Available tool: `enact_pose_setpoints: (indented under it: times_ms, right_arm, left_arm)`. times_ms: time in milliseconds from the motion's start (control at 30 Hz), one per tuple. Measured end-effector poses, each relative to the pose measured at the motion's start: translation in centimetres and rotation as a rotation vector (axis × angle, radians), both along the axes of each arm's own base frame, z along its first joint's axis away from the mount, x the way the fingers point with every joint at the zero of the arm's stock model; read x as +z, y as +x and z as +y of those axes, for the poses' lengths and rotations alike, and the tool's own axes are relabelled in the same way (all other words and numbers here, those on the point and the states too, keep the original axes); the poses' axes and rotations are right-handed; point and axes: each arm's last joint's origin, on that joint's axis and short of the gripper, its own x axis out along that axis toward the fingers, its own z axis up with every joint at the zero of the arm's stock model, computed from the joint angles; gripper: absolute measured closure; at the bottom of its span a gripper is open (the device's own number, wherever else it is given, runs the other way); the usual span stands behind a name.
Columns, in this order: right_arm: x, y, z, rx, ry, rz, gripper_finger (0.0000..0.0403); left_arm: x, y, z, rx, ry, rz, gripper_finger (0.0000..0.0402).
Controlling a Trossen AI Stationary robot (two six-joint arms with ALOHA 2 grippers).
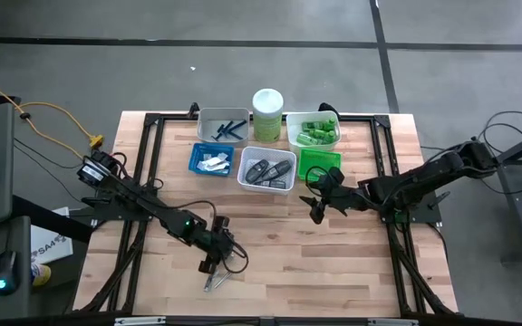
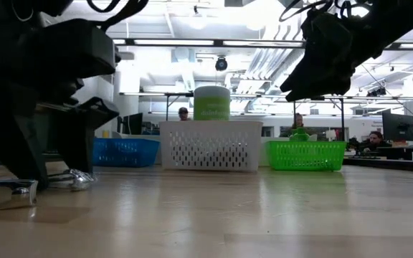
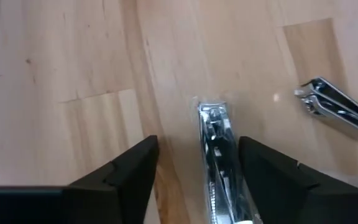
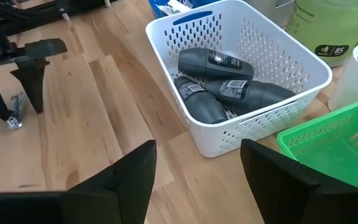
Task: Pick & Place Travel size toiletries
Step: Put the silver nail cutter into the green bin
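Left gripper (image 1: pixel 214 264) sits low over the near-left part of the wooden worktop (image 1: pixel 270 263), fingers parted. In the left wrist view a silver nail clipper (image 3: pixel 219 162) lies flat on the wood between the two fingers (image 3: pixel 123 180), touching neither. A second clipper (image 3: pixel 337 109) lies just beside it, outside the fingers.

Right gripper (image 1: pixel 320 201) is held above the worktop, right of centre, near the trays. Its fingers (image 4: pixel 123 186) stand apart with nothing between them.

Trays, far side of the worktop:
- White perforated tray (image 4: pixel 278 106), nearest the right gripper, holds three dark grey bottles lying at differing angles.
- Green tray (image 1: pixel 320 163), just beside the white one (contents not discernible).
- Blue tray (image 1: pixel 210 159), on the other side of the white one, holds small pale items that cannot be identified.
- Grey tray (image 1: pixel 223 125), behind these, holds thin blue razors (image 1: pixel 232 128).
- A further white tray (image 1: pixel 314 129), behind the green one, holds green tubes (image 1: pixel 317 130).
- Tall pale-green canister (image 1: pixel 267 115) with a white round lid stands upright between the two rear trays.

People are seated at desks in the room beyond.
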Motion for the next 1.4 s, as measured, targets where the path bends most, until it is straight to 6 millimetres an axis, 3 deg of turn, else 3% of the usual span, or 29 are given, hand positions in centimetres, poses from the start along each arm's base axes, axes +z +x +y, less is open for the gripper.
enact_pose_setpoints:
  times_ms: [367, 633, 767, 1133, 1400]
  right_arm:
    - [0.0, 0.0, 0.0, 0.0, 0.0, -0.001, 0.0176]
    - [-0.4, 0.2, 0.3, 0.022, 0.035, 0.011, 0.0176]
    - [-1.4, 0.8, 1.4, 0.063, 0.021, 0.026, 0.0176]
    - [-3.5, 3.6, 5.2, 0.281, -0.232, -0.094, 0.0176]
    - [-4.9, 5.8, 5.8, 0.306, -0.378, -0.272, 0.0176]
  left_arm:
    - [-0.2, -0.1, 0.1, 0.003, 0.014, 0.021, 0.0346]
    - [0.3, 0.1, 0.2, -0.037, 0.096, -0.059, 0.0349]
    - [1.8, 0.8, 0.8, -0.024, 0.177, -0.202, 0.0349]
    - [6.3, 4.4, 3.3, -0.069, 0.329, -0.691, 0.0349]
    - [8.3, 5.6, 5.3, -0.09, 0.256, -0.903, 0.0349]
